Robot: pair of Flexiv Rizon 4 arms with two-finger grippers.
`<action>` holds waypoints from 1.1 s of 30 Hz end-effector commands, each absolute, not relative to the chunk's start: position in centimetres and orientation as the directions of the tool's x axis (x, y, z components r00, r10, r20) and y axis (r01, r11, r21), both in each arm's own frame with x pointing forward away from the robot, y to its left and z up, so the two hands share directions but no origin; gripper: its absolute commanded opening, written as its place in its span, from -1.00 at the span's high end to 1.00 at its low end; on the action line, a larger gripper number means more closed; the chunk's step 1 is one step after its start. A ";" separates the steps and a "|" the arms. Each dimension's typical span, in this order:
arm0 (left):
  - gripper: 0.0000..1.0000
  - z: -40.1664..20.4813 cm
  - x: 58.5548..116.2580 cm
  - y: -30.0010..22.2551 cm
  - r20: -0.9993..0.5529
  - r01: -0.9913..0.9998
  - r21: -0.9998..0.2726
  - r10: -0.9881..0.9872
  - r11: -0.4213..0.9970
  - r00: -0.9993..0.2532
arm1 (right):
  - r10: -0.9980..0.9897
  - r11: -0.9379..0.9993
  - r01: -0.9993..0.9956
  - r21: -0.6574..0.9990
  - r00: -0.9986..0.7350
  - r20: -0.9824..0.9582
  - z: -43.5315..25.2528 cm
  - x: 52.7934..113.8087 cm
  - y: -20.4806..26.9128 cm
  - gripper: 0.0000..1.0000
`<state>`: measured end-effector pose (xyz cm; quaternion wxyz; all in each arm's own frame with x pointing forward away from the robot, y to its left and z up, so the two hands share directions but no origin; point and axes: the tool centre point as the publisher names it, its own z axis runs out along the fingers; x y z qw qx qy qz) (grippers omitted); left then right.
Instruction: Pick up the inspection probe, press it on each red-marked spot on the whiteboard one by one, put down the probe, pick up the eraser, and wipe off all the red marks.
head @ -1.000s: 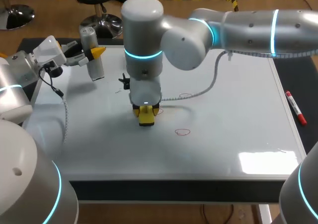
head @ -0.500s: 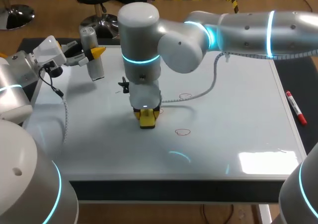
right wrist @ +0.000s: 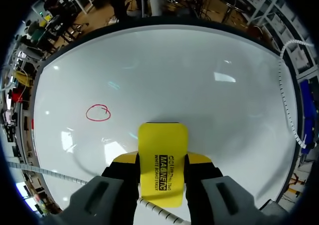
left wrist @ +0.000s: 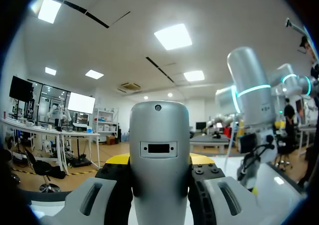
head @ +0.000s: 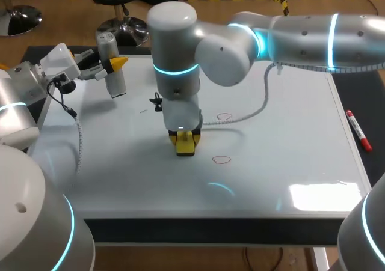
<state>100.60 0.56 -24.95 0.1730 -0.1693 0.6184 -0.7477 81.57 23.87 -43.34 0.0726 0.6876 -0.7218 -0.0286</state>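
A yellow eraser point(head: 184, 143) rests flat on the whiteboard point(head: 283, 163) near its middle, with my right gripper point(head: 184, 137) shut on it from above. In the right wrist view the eraser point(right wrist: 162, 140) sits between the fingers point(right wrist: 202, 160), and one red circle point(right wrist: 98, 112) lies ahead and to the side. Two red circles point(head: 224, 116) point(head: 221, 160) show to the right of the eraser. At the board's far left corner, my left gripper point(head: 111, 63) is shut on the upright silver probe point(head: 114, 73). That probe point(left wrist: 159, 135) stands in the middle of the left wrist view.
A red marker pen point(head: 357, 130) lies on the dark strip off the board's right edge. My right arm's cable point(head: 252, 109) hangs over the board behind the eraser. My right arm's big elbow joint point(head: 180, 36) hides part of the board's far side.
My right gripper has slid the eraser slightly rightward and nearer the front; the faint red trace beside it no longer shows. The left arm and probe have stayed still.
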 end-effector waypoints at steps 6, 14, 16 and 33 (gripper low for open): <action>1.00 -25.0 100.7 0.5 0.038 0.052 -0.983 -0.469 -0.177 -0.882 | -0.995 0.075 -0.987 0.143 -0.064 0.079 -45.8 81.2 21.3 1.00; 1.00 -25.0 100.7 0.5 0.038 0.052 -0.983 -0.469 -0.177 -0.882 | -0.993 0.091 -0.986 0.140 -0.080 0.086 -45.7 81.2 20.4 1.00; 1.00 -25.0 100.7 0.5 0.038 0.052 -0.983 -0.469 -0.177 -0.882 | -0.993 0.094 -0.986 0.139 -0.082 0.085 -45.6 81.3 20.3 1.00; 1.00 -25.0 100.7 0.5 0.038 0.052 -0.983 -0.469 -0.177 -0.882 | -1.000 0.017 -0.997 0.075 -0.016 0.016 -38.1 83.8 21.5 1.00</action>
